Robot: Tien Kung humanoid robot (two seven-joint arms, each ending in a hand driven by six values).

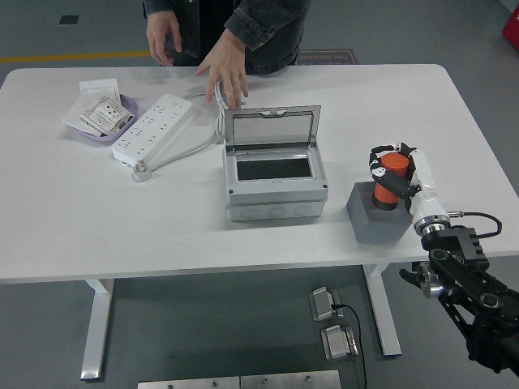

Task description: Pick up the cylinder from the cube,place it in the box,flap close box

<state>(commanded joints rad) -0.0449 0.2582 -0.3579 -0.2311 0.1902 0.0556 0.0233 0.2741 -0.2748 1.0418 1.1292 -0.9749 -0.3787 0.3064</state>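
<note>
An orange cylinder (392, 179) is gripped upright in my right hand (397, 177), lifted a little above the grey cube (377, 220) near the table's right front. The hand's fingers wrap around the cylinder. The grey box (273, 183) stands at the table's middle with its clear lid (270, 128) raised upright at the back and its inside open. My left arm is out of view.
A person stands at the far side; one hand (225, 71) reaches down over the table near the box lid, the other hand (163, 36) is at the far edge. A white power strip (152, 127) with its cable and a purple dish (101, 119) of packets lie at the far left.
</note>
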